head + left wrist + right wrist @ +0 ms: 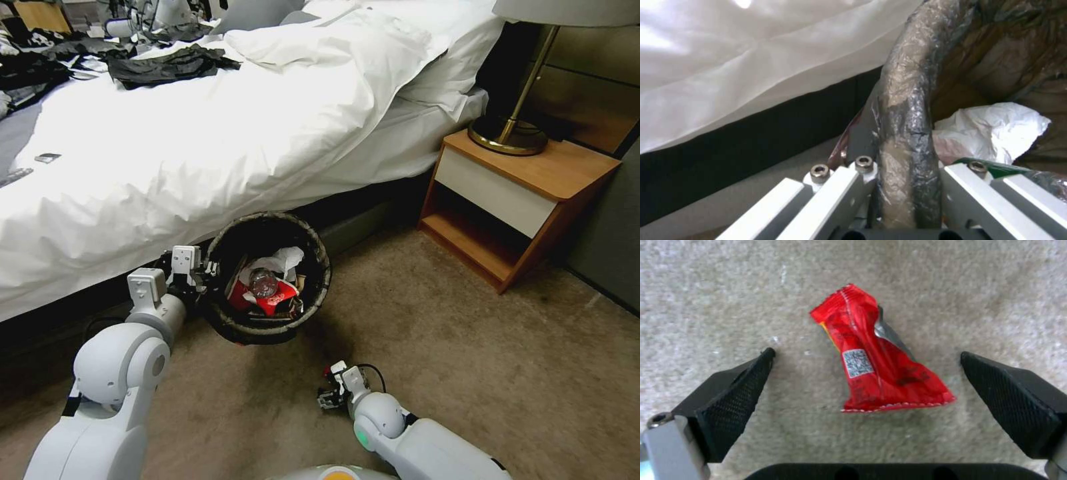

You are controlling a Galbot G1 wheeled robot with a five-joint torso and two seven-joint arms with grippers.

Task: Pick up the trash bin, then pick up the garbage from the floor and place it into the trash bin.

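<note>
Closest in, the left gripper [907,200] clamps the liner-wrapped rim of the trash bin [267,280], holding it beside the bed [200,133] with litter already inside. To its right, low over the floor [706,290], the right gripper [867,373] is spread wide, its fingertips [746,380] flanking a red wrapper [876,356]. The wrapper's long axis runs crosswise to the closing line, so I judge the right arm better placed.

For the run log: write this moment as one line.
left gripper: shut on trash bin rim, held off carpet | right gripper: open, straddling red wrapper on floor | bin: holds litter
</note>
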